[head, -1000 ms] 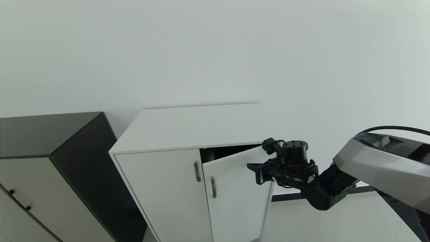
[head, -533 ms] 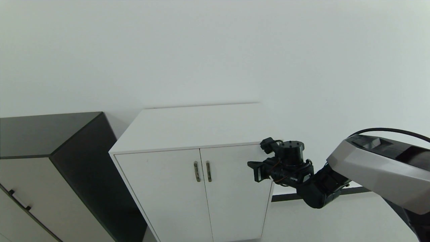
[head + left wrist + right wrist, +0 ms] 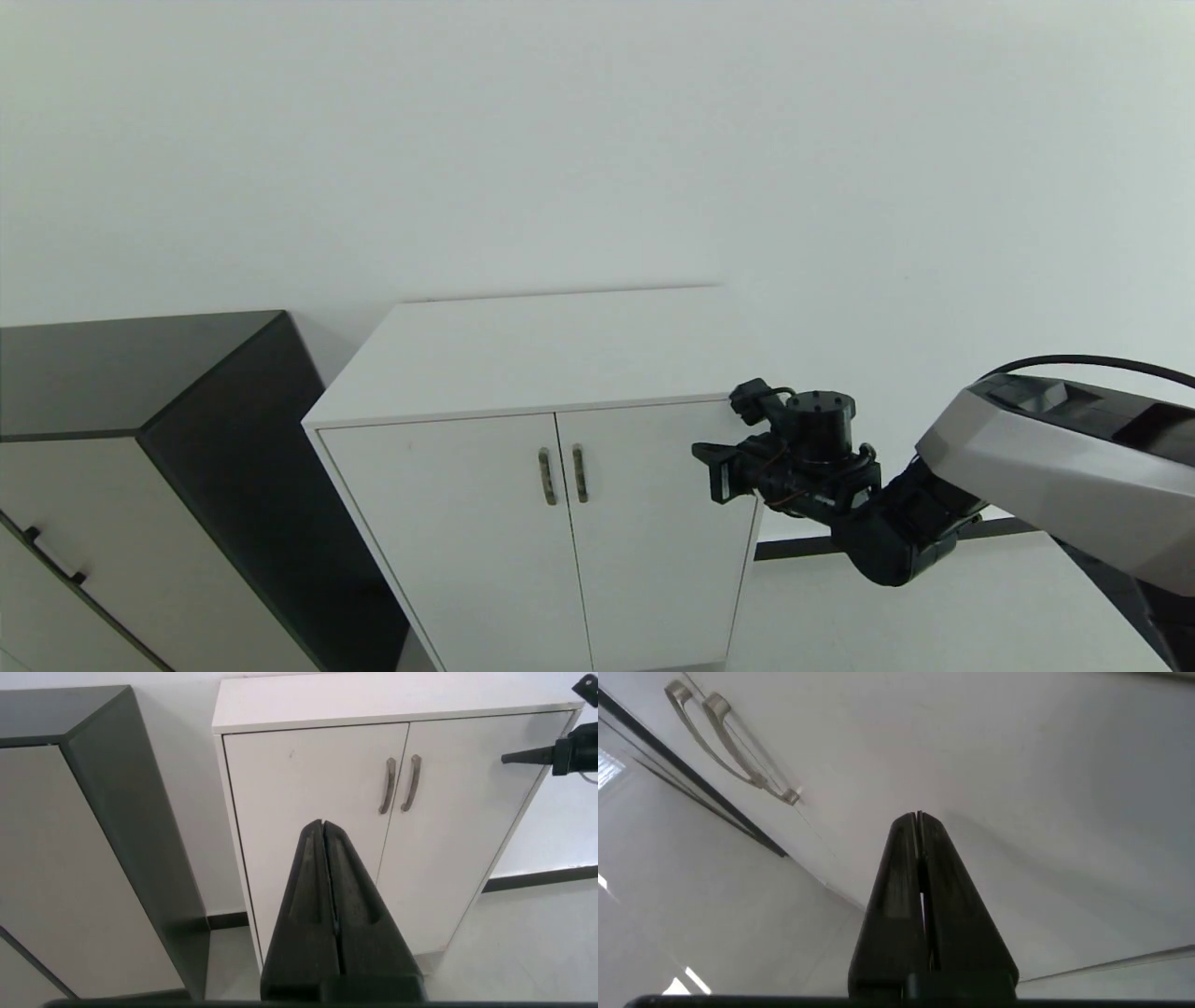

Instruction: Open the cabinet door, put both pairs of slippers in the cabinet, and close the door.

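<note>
The white cabinet [image 3: 523,355] stands against the wall with both doors closed flat. Its two metal handles [image 3: 563,474] meet at the middle. My right gripper [image 3: 702,455] is shut and empty, its tip at the right door [image 3: 653,551] near that door's outer edge. In the right wrist view the shut right gripper [image 3: 918,821] points at the door face, with the handles [image 3: 729,742] off to one side. My left gripper [image 3: 322,826] is shut on nothing and held back from the cabinet [image 3: 318,775], facing the left door. The right gripper [image 3: 512,759] shows there by the right door.
A dark cabinet [image 3: 140,373] with a pale front stands close to the white one on its left, a narrow gap between them. A dark baseboard [image 3: 794,549] runs along the wall to the right, above pale floor.
The right door, ajar a second ago, has swung closed flush with the left one. My right gripper followed it in, then eased back a little to the right.
</note>
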Motion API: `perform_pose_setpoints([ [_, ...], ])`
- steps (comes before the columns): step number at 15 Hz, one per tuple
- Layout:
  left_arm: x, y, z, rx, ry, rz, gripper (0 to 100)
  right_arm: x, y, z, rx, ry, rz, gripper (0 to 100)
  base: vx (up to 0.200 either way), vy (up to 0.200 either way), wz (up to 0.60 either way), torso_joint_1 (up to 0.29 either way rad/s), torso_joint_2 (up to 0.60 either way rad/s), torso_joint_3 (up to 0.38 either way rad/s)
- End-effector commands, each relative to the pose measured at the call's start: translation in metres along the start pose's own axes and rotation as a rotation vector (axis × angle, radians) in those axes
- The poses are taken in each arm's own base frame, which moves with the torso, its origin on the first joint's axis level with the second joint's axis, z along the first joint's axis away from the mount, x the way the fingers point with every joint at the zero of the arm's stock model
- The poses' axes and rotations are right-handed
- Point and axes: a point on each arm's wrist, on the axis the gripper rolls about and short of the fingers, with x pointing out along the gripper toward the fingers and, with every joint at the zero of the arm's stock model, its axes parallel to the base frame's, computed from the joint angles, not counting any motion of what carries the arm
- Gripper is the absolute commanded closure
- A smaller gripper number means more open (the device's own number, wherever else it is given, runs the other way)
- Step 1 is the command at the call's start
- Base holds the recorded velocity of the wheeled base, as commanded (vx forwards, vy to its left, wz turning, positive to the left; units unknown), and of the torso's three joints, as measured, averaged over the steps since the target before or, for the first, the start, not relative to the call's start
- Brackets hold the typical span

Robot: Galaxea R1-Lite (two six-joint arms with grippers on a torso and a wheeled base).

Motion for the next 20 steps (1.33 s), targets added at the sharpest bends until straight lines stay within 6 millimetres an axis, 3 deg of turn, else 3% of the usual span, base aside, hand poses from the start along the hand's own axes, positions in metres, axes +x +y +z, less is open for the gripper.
perform_pose_setpoints([
  [1, 0.000, 0.000, 0.000, 0.000, 0.001, 0.000, 100, -0.049, 0.022, 0.038, -0.028, -0.092, -0.012, 100, 0.000, 0.000, 0.00, 0.000, 0.00, 0.000],
  [2, 0.000, 0.000, 0.000, 0.000, 0.001, -0.002, 100, -0.078, 0.028, 0.050, -0.031, -0.110, -0.028, 100, 0.000, 0.000, 0.00, 0.000, 0.00, 0.000],
  [3, 0.000, 0.000, 0.000, 0.000, 0.001, 0.000, 100, -0.090, 0.029, 0.053, -0.033, -0.116, -0.037, 100, 0.000, 0.000, 0.00, 0.000, 0.00, 0.000],
  [4, 0.000, 0.000, 0.000, 0.000, 0.001, 0.000, 100, -0.133, 0.026, 0.058, -0.025, -0.124, -0.122, 100, 0.000, 0.000, 0.00, 0.000, 0.00, 0.000],
  [6, 0.000, 0.000, 0.000, 0.000, 0.001, 0.000, 100, -0.180, 0.003, 0.049, -0.050, -0.102, -0.306, 100, 0.000, 0.000, 0.00, 0.000, 0.00, 0.000],
  [8, 0.000, 0.000, 0.000, 0.000, 0.001, 0.000, 100, -0.241, -0.019, 0.036, -0.028, -0.095, -0.513, 100, 0.000, 0.000, 0.00, 0.000, 0.00, 0.000],
  [11, 0.000, 0.000, 0.000, 0.000, 0.001, 0.001, 100, -0.314, -0.023, 0.010, -0.007, -0.086, -0.759, 100, 0.000, 0.000, 0.00, 0.000, 0.00, 0.000],
  [14, 0.000, 0.000, 0.000, -0.001, 0.001, 0.001, 100, -0.352, -0.006, -0.006, 0.018, -0.080, -0.866, 100, 0.000, 0.000, 0.00, 0.000, 0.00, 0.000],
  [20, 0.000, 0.000, 0.000, -0.003, 0.001, 0.004, 100, -0.398, 0.054, -0.045, 0.040, -0.022, -0.714, 100, 0.000, 0.000, 0.00, 0.000, 0.00, 0.000],
])
